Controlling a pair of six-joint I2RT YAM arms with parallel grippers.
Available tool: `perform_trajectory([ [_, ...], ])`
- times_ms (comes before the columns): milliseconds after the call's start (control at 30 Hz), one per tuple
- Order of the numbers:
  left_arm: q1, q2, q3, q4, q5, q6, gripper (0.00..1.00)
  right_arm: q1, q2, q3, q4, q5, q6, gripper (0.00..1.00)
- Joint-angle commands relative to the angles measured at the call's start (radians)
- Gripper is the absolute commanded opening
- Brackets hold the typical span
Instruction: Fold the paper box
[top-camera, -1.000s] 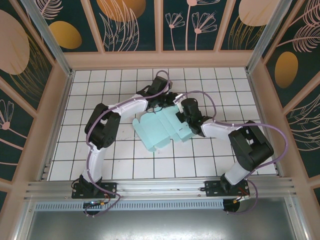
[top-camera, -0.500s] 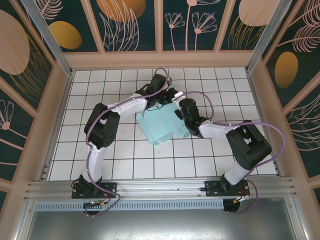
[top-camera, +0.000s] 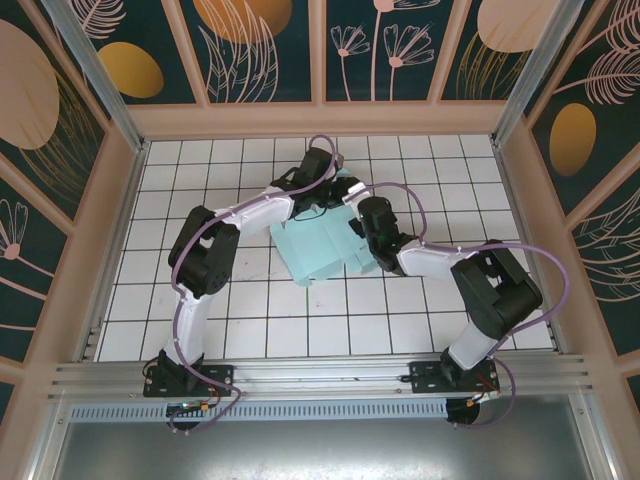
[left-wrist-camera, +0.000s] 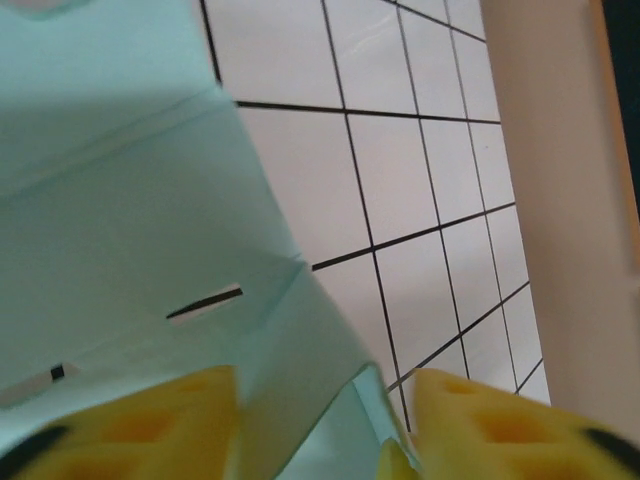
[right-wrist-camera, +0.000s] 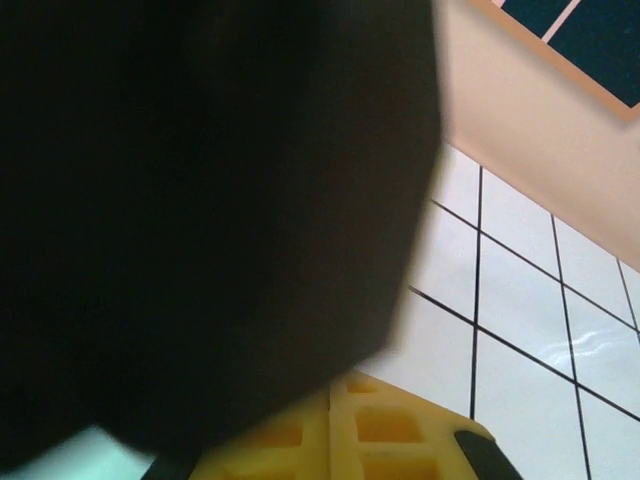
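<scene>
Worktop (top-camera: 250, 320): white tiles, black grid | paper box (top-camera: 318, 252) lay partly folded just beyond mid-worktop, between both wrists | left end effector (left-wrist-camera: 320, 430) released — yellow fingers (left-wrist-camera: 130, 420) apart, a raised card panel between them | right end effector (right-wrist-camera: 330, 430) clenched at the box's right side — grip on card not discernible

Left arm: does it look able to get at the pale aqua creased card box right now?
Probably yes. The left end effector sits at the far edge of the pale aqua card box, yellow fingers apart with a flap between them; nothing looks to block it.
</scene>
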Motion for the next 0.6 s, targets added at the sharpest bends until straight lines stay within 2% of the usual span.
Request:
perform_trajectory([
  [0, -0.029, -0.056, 0.012, -0.045, -0.041, 0.051, 0.67, 0.006, -0.013, -0.008, -0.018, -0.066, -0.02, 0.0],
  [100, -0.023, -0.11, -0.003, -0.081, -0.124, 0.1, 0.83, -0.041, -0.052, -0.029, -0.043, -0.184, 0.038, 0.0],
  [200, -0.001, -0.146, -0.014, -0.115, -0.195, 0.133, 0.98, -0.107, -0.078, -0.033, -0.096, -0.377, 0.107, 0.0],
  [300, 0.041, -0.186, -0.045, -0.105, -0.232, 0.15, 0.99, -0.164, -0.082, -0.021, -0.154, -0.491, 0.159, 0.0],
  [367, 0.063, -0.218, -0.071, -0.071, -0.231, 0.179, 0.99, -0.186, -0.084, -0.019, -0.179, -0.518, 0.18, 0.0],
  [567, 0.091, -0.316, -0.17, 0.027, -0.326, 0.328, 0.99, -0.255, -0.039, 0.043, -0.352, -0.584, 0.271, 0.0],
])
